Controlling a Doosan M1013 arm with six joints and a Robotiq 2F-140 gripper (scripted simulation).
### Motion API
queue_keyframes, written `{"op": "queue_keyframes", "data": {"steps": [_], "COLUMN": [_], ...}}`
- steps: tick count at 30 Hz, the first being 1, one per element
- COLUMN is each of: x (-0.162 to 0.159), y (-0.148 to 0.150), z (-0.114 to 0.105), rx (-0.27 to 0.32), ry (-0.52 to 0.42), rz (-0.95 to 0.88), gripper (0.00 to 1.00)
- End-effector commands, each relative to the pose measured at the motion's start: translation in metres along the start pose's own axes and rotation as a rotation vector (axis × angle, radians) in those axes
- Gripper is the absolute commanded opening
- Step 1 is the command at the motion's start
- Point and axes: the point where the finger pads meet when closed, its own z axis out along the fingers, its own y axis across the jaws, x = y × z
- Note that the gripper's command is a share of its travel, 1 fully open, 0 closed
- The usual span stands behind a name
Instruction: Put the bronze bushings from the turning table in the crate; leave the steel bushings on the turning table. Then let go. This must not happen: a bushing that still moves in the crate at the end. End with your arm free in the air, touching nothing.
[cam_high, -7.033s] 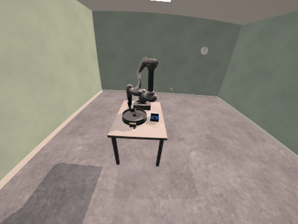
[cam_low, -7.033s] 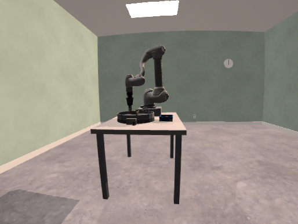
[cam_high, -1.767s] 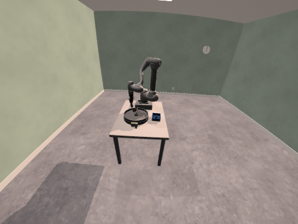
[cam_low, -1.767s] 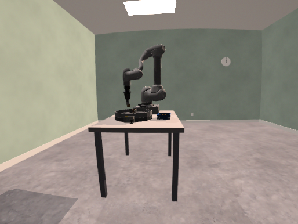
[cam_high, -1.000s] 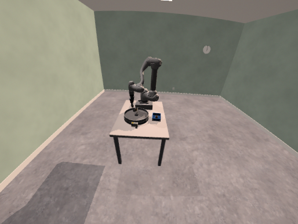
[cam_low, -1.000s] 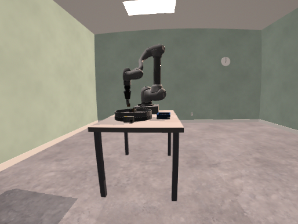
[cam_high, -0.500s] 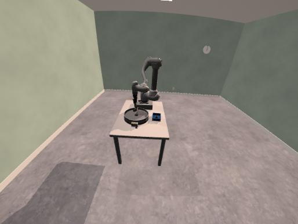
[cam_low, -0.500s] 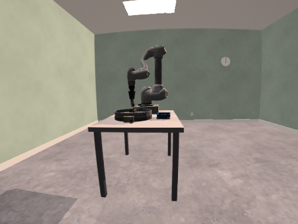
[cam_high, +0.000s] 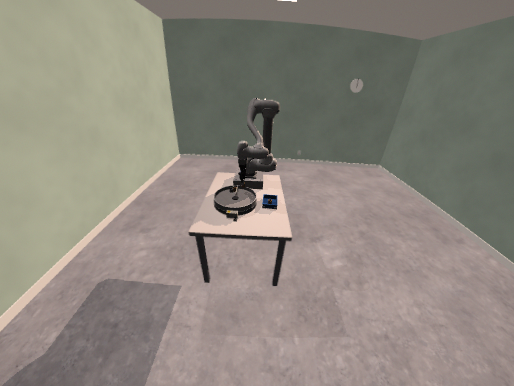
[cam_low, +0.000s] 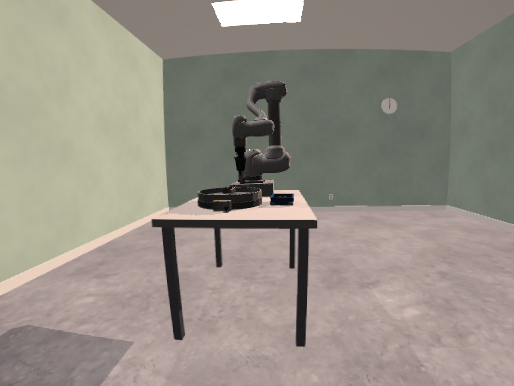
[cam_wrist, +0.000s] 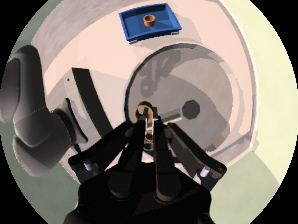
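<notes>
Fingers pinched nearly shut on a bronze bushing (cam_wrist: 143, 111), held above the turning table (cam_wrist: 220, 90). Another bronze bushing (cam_wrist: 149, 19) in blue crate (cam_wrist: 131, 24) on bench (cam_high: 240, 227).

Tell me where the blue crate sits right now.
In the top view the blue crate sits on the table, just right of the turning table. In the wrist view a bronze bushing already lies inside it.
</notes>
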Motion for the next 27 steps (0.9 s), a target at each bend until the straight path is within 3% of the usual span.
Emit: {"op": "queue_keyframes", "data": {"steps": [1, 27], "x": [0.027, 0.224], "y": [-0.003, -0.04], "z": [0.0, 0.001], "rx": [-0.001, -0.001], "ry": [-0.007, -0.007], "rz": [0.003, 0.003], "gripper": [0.0, 0.0]}}
